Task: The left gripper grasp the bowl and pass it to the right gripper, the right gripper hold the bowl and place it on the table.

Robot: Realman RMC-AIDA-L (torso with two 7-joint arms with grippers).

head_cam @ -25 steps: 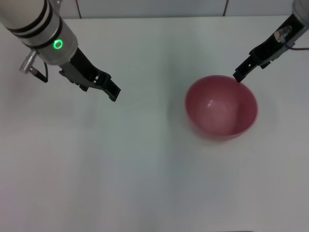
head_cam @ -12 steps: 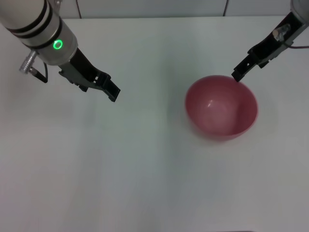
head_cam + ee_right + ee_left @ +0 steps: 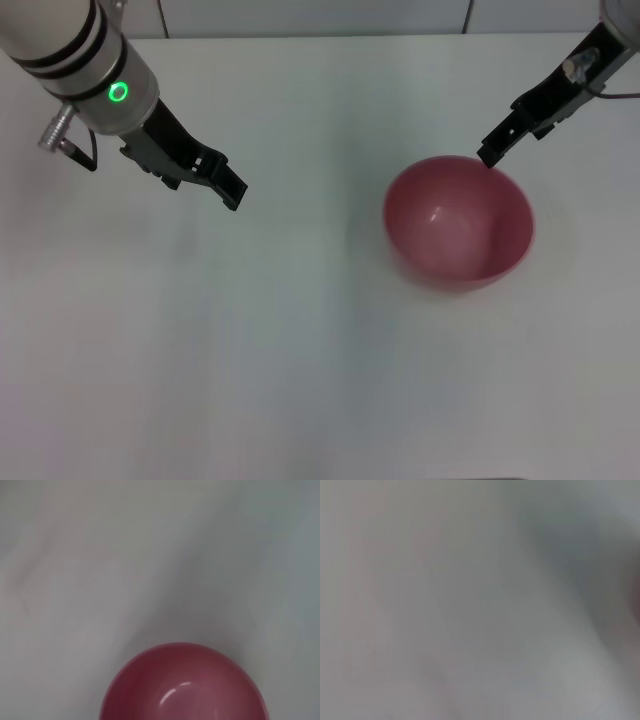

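Note:
The pink bowl (image 3: 458, 222) stands upright on the white table (image 3: 300, 330), right of centre. It also fills the lower part of the right wrist view, bowl (image 3: 182, 685). My right gripper (image 3: 489, 155) hangs just beyond the bowl's far rim, close to it, with nothing seen in its grasp. My left gripper (image 3: 228, 184) hovers over the table far to the left of the bowl, open and empty. The left wrist view shows only blurred tabletop.
A tiled wall edge (image 3: 320, 30) runs along the far side of the table. White tabletop stretches between the two arms and in front of the bowl.
My right gripper has barely moved and is still close to the bowl's far rim. The bowl stays on the table, and the left arm has barely moved.

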